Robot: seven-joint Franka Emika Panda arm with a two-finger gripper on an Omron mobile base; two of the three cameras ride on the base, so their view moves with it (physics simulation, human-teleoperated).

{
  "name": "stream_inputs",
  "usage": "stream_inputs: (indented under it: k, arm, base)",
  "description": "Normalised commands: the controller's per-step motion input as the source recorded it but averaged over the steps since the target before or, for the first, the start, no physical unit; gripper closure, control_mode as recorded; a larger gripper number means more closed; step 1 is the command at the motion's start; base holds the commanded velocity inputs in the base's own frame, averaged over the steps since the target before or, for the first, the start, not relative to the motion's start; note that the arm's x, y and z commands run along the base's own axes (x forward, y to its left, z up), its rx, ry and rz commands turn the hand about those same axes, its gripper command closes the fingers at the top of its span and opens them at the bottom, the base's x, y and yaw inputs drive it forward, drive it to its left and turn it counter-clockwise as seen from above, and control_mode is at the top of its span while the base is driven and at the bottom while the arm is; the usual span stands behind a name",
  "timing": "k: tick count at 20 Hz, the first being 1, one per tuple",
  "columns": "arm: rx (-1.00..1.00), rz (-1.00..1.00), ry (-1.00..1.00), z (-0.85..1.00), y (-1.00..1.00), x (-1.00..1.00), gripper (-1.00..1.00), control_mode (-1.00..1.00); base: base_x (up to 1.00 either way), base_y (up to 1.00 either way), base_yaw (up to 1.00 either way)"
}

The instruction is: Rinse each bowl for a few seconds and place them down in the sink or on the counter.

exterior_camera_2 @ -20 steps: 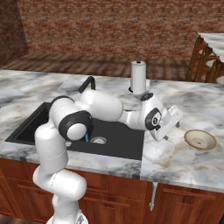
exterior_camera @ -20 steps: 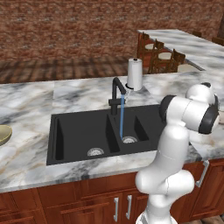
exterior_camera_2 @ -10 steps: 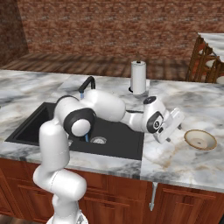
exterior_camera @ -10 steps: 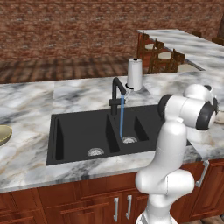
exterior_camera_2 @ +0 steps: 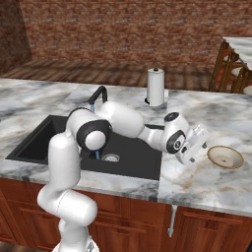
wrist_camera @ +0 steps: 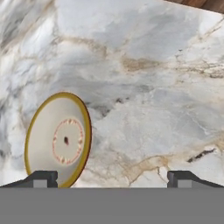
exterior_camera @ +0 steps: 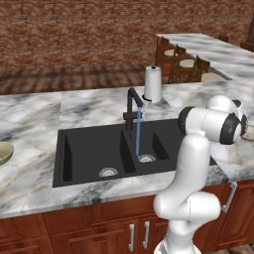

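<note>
Fingers: two small dark fingertips (wrist_camera: 41, 178) stood spread wide apart with nothing between them, on the two-finger gripper (exterior_camera_2: 197, 143) of the white arm
Brown-rimmed round bowl with a cream inside (exterior_camera_2: 225, 157): lay upright on the white-and-grey veined marble counter (exterior_camera_2: 197, 182), just beyond the fingers and apart from them; through the hand camera (wrist_camera: 58, 139) its rim sat just above the left fingertip, off to one side of the gap
Olive-tan round bowl (exterior_camera: 4, 153): rested on the counter well away from the fingers, on the far side of the sink
Matte black double-basin sink (exterior_camera: 89, 149): sat behind the fingers, beside the arm's elbow, with two round steel drains in its floor
Black gooseneck faucet (exterior_camera: 132, 106): stood at the sink's back edge, a thin blue stream falling from its spout into the basin nearer the fingers
White paper-towel roll (exterior_camera_2: 155, 87): stood upright on the counter, well apart from the fingers, behind the sink
</note>
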Motion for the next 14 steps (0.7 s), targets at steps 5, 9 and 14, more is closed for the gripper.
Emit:
stream_inputs:
  k: [5,9,14]
  arm:
    - [0.00,0.01,0.00,-0.07,-0.13,0.01,-1.00,-1.00]
    - [0.00,0.00,0.00,-0.05,-0.15,0.01,-1.00,-1.00]
    - [0.00,0.01,0.00,-0.05,-0.15,0.04,-1.00,-1.00]
  base:
    - [0.00,0.00,0.00]
    - [0.00,0.00,0.00]
    - [0.00,0.00,0.00]
